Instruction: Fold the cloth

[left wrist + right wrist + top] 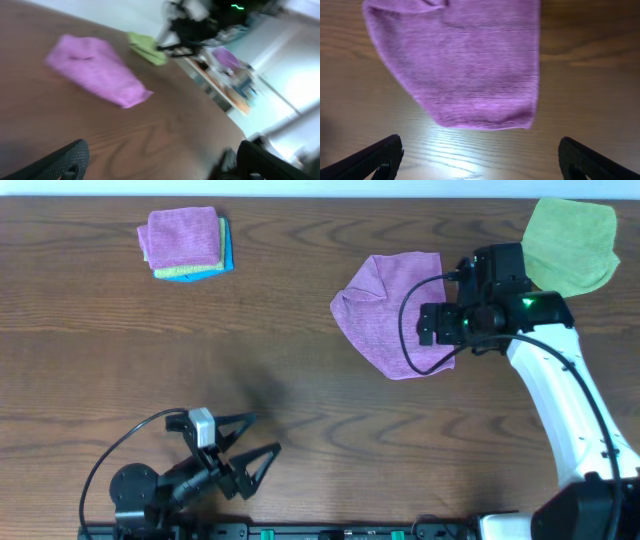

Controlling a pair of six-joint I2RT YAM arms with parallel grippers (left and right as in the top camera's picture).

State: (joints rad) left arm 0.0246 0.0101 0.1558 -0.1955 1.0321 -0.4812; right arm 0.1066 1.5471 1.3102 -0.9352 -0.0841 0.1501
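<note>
The purple cloth (388, 310) lies rumpled on the wooden table right of centre, with a fold at its left side; no tag shows. It fills the top of the right wrist view (465, 60) and lies far off in the left wrist view (95, 70). My right gripper (437, 323) hovers over the cloth's right edge, open and empty, its fingertips (480, 157) spread wide over bare wood just short of the cloth's near edge. My left gripper (250, 448) hovers open and empty near the table's front left, its fingers (160, 160) over bare wood.
A lime-green cloth (568, 242) lies at the back right corner, close to the right arm. A stack of folded cloths, purple on top (185, 242), stands at the back left. The right arm's black cable loops over the purple cloth.
</note>
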